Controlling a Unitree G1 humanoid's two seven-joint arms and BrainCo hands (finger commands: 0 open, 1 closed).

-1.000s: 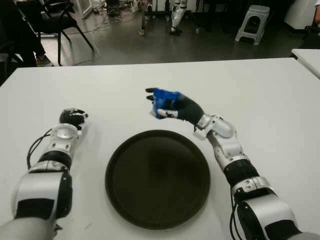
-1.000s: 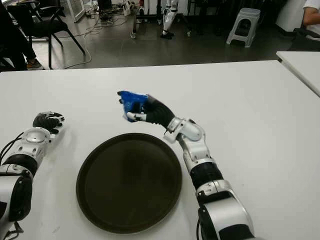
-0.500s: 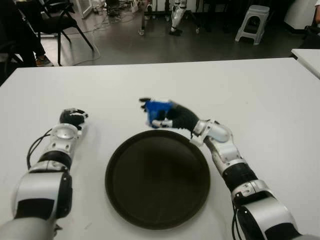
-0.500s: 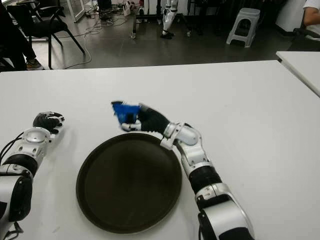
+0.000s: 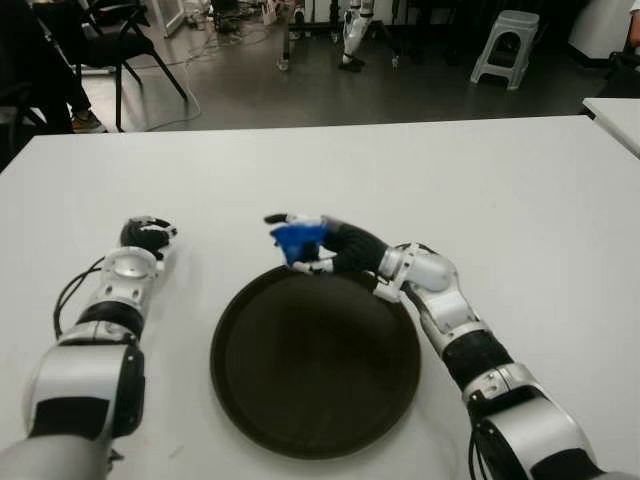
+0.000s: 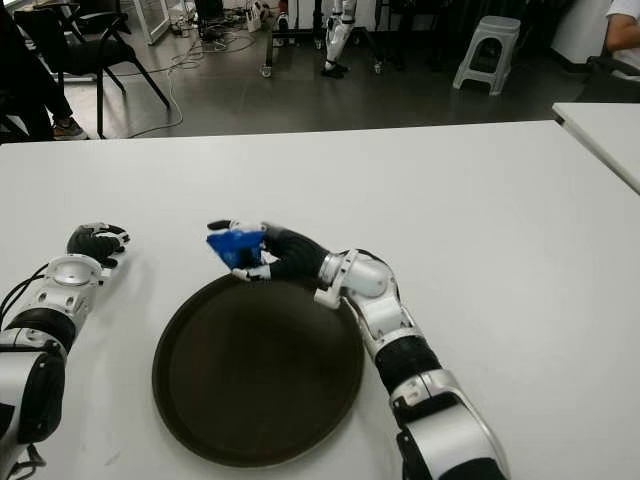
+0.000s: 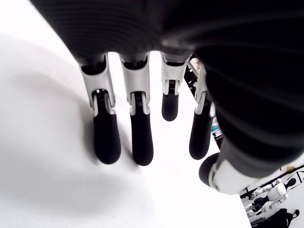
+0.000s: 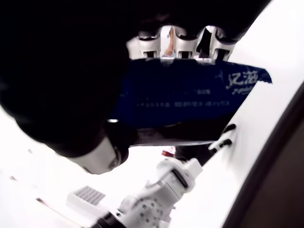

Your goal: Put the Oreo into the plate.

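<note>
Blue Oreo pack [image 5: 296, 240] in right hand [image 5: 335, 250]

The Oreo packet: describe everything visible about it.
The Oreo packet is a small blue wrapper, glossy like foil or plastic, with white printed lettering that shows in the right wrist view. The right robot hand is clamped around it, fingers across its top, holding it in the air at the far rim of the dark round plate. It touches nothing but that hand.
</note>
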